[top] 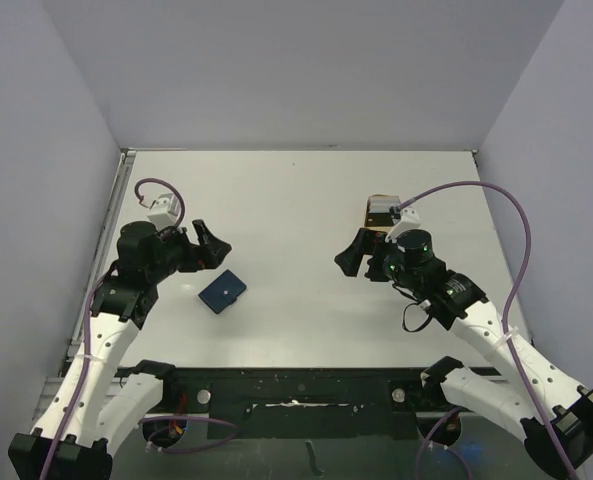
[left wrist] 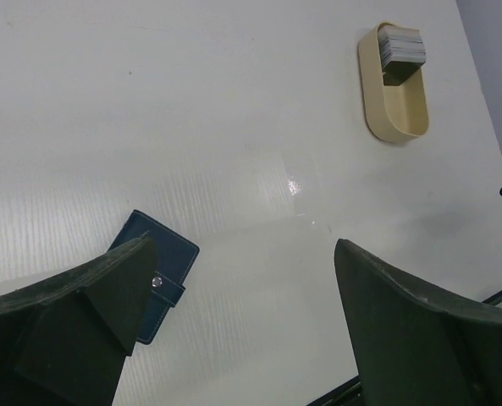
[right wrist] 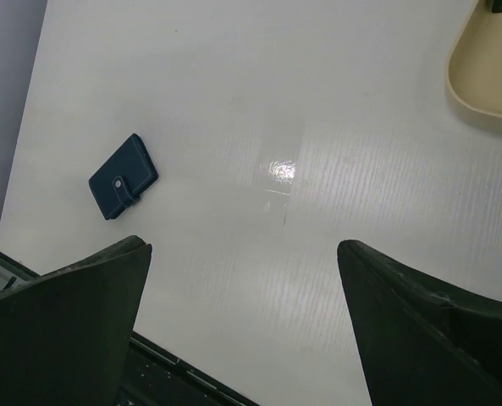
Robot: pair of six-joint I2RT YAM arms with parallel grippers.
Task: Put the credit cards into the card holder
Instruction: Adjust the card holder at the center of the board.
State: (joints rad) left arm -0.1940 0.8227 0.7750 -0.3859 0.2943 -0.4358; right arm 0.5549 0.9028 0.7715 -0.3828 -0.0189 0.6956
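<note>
- Navy-blue and folded shut, the card holder (top: 222, 292) lies flat on the white worktop (top: 296, 190), at about 8 o'clock from the worktop's middle in the top view. Its snap tab is fastened across the open edge.
- The left gripper (top: 208, 250) hangs above the worktop with its jaws spread wide and nothing between them. The card holder sits just beside it, at about 5 o'clock from the fingertips.
- In the left wrist view, the gripper's left finger (left wrist: 107, 304) overlaps one corner of the card holder (left wrist: 162, 262); whether they touch cannot be told.
- The credit cards (left wrist: 401, 47) are stacked at one end of a tan oval dish (left wrist: 394, 114). The stack looks grey along its edges; the rest of the dish is bare.
- From above, that dish (top: 378, 203) lies at about 2 o'clock from the worktop's middle, partly hidden behind the right gripper.
- The right gripper (top: 354, 255) is likewise spread wide and holds nothing, hanging just beside the dish at its 7 o'clock side.
- Card holder and dish are well apart, on opposite halves of the worktop.
</note>
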